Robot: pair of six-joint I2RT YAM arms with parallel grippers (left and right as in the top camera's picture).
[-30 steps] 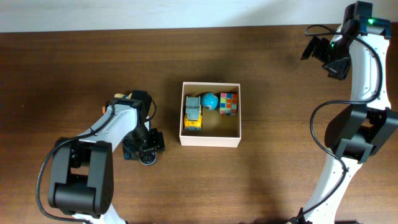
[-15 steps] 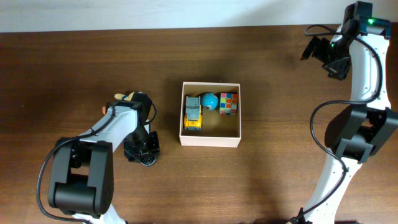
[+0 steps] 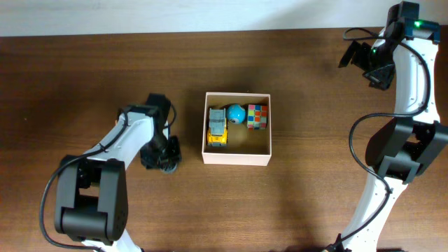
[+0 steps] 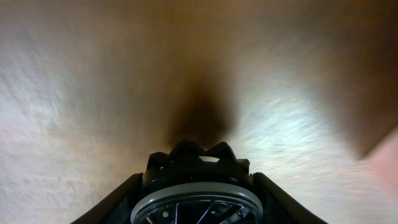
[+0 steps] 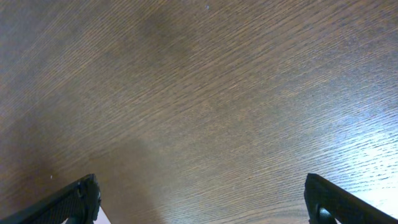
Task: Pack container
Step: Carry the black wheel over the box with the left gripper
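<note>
OK, left pincer [image 3: 162, 155] gripping a wheel [image 4: 196, 193]; container [image 3: 236, 158] lies near, to its right; right pincer [image 5: 205, 202] wide open, empty, well apart, so left is nearer.

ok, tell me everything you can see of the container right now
The container is a square, shallow, open-topped box, cardboard by the look, white outside and tan inside. It sits flat on the wooden table, near the middle. Along its left wall lies a yellow toy truck, toward its far wall a blue ball and a multicoloured cube; the rest of the floor is bare. No gripper touches it; the left gripper is apart on its left.
</note>
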